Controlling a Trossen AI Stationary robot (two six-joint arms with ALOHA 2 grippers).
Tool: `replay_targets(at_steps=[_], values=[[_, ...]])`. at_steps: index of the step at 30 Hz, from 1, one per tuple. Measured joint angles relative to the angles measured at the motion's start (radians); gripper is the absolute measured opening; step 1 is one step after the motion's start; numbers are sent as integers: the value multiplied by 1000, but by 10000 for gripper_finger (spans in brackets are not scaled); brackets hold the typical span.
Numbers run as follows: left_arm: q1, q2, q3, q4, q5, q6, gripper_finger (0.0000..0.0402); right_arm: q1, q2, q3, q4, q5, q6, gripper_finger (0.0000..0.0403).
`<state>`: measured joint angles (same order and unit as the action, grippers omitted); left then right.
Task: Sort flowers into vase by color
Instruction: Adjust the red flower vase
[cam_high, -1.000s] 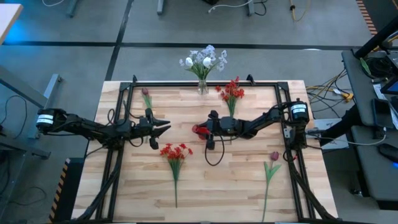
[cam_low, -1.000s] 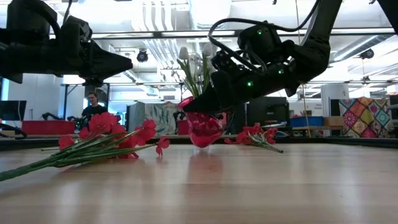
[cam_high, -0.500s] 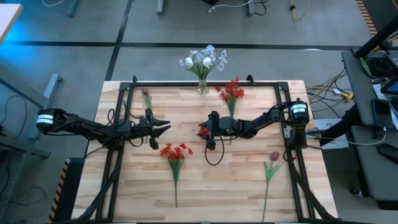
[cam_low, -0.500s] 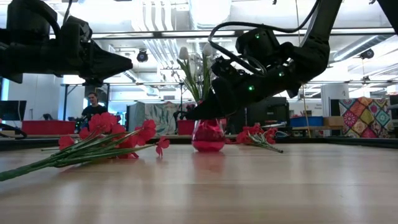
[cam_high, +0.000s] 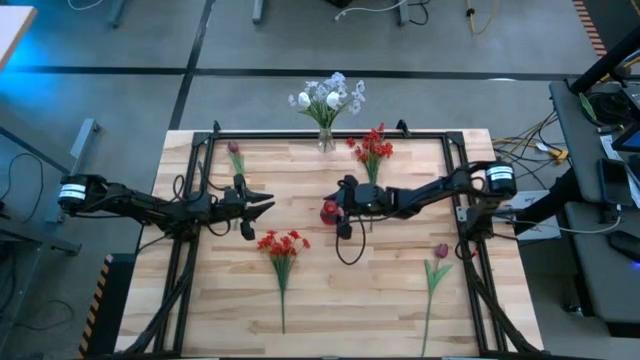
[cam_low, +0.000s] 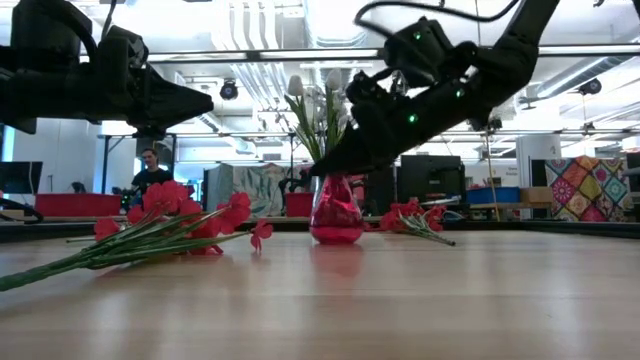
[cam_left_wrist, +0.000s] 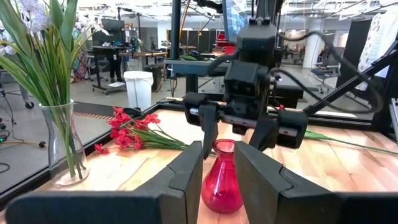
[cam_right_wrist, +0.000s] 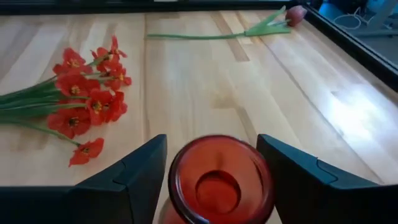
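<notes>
A small red glass vase (cam_high: 327, 212) stands upright on its base at mid-table, also in the low view (cam_low: 335, 212). My right gripper (cam_high: 340, 208) is open; its fingers stand on either side of the vase's mouth (cam_right_wrist: 219, 180), without touching. My left gripper (cam_high: 265, 203) hovers open to the vase's left, pointing at it (cam_left_wrist: 222, 180). Two red flower clusters (cam_high: 282, 245) (cam_high: 372, 148) and two dark pink tulips (cam_high: 235, 152) (cam_high: 438, 255) lie flat on the wood. White and pale-blue blossoms (cam_high: 327, 100) stand in a clear vase (cam_high: 326, 140) at the far edge.
A black frame rail (cam_high: 330, 133) runs round the tabletop. A loop of cable (cam_high: 345, 250) hangs from the right arm over the wood near the red vase. A person (cam_low: 150, 165) stands far behind the table. Bare wood lies between the near red cluster and the right tulip.
The red vase, held tilted and off the wood a second ago, now stands upright on the table, a little farther right. My right gripper has drawn back slightly toward the right edge. The left arm has kept still.
</notes>
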<state>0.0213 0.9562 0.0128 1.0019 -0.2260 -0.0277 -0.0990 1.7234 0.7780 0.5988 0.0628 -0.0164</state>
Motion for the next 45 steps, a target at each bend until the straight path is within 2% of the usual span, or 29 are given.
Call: replay_targets(at_steps=[5, 15, 19, 24, 26, 29, 33, 38, 45], values=[[0, 0, 0, -1, 0, -7, 78, 0, -66, 2, -77, 0, -1, 242], [0, 3, 0, 0, 0, -8, 78, 0, -167, 4, -104, -10, -24, 242], [0, 3, 0, -1, 0, -8, 78, 0, -236, 4, -140, -9, -81, 237], [0, 3, 0, -5, 0, -8, 78, -9, -357, 5, -275, 65, -126, 190], [0, 3, 0, -7, 0, -8, 78, -24, -388, 1, -348, 78, -119, 156], [0, 3, 0, -8, 0, -8, 78, -49, -396, -52, -367, 79, -72, 95], [0, 4, 0, -8, 0, -8, 78, -67, -349, -171, -226, 82, 0, 21], [0, 6, 0, -7, 0, -8, 78, -65, -201, -284, 79, 98, 102, 12], [0, 6, 0, -8, 0, -8, 78, -65, 52, -276, 301, 98, 192, 9]])
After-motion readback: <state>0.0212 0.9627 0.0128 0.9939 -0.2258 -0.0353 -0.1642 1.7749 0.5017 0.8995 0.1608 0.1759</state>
